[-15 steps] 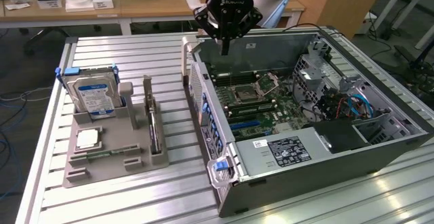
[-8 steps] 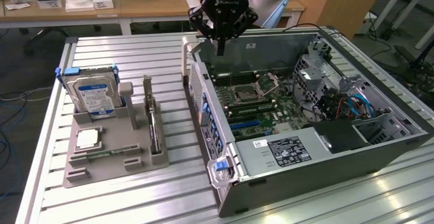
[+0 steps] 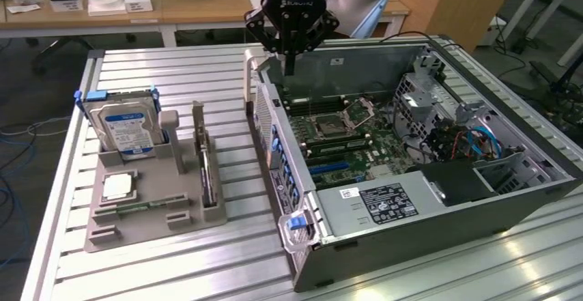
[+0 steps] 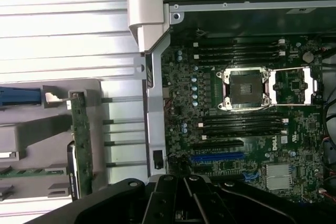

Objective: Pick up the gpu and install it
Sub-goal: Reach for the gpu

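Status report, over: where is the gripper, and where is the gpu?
Gripper shut, empty, above open case edge. Gpu upright in grey holder, untouched. Hard drive stands beside it, apart.

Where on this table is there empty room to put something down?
Bare slatted metal table shows between the grey plastic parts tray and the open dark computer case, in front of the tray, and behind it. Tray and case are crowded.

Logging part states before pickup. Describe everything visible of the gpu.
The gpu is a thin, flat circuit card, dark with a green face, standing on its long edge in the grey holder, braced by posts at both ends. Only the holder touches it; the gripper hangs apart, over the computer case.
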`<state>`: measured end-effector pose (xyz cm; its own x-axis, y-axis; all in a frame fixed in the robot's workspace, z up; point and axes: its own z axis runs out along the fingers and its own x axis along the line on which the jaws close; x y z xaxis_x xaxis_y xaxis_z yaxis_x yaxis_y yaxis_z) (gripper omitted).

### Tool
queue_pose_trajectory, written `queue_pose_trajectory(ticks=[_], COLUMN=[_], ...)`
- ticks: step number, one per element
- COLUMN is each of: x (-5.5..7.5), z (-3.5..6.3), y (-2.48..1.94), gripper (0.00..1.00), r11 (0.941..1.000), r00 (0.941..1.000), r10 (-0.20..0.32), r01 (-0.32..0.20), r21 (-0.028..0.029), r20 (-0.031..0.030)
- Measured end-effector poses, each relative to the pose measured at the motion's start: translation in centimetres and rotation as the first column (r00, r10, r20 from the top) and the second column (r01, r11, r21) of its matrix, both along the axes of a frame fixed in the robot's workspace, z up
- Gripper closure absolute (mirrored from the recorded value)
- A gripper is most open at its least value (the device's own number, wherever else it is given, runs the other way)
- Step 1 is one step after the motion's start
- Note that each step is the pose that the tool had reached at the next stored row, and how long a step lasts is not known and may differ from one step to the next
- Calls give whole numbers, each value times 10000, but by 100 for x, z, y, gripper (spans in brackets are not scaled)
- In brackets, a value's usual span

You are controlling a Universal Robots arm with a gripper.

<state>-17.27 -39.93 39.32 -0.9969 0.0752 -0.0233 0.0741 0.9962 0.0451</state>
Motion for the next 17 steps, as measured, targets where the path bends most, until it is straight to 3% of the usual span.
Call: queue_pose_trajectory(ticks=[17], x=[-223], z=[-2], y=[0], gripper=[89], r11=[10000], r00=[10000], r10=[-1], r01=[1], r21=[0], r20=[0])
